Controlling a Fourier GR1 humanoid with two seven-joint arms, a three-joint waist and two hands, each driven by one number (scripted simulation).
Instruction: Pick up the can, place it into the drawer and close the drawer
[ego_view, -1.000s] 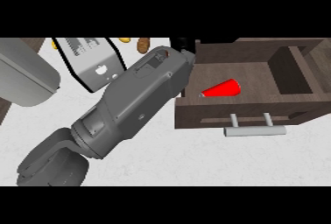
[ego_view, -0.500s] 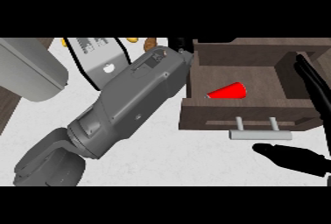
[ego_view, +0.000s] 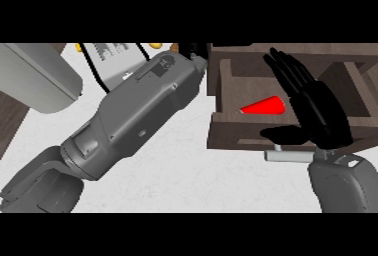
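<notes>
Can (ego_view: 264, 106) in drawer (ego_view: 236, 136), beside fingers (ego_view: 289, 72)

The pale speckled counter (ego_view: 184, 175) carries a grey rounded box (ego_view: 37, 75) at its left. A pale grey box-shaped object with black edges (partly hidden) lies farther back.

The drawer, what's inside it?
A red can lies inside the drawer. The open right hand hovers over its right part, so anything beneath there is hidden.

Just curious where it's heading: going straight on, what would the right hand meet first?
Probably the far end of the drawer; the right hand points its straight fingers there, past the can. Height unclear.
</notes>
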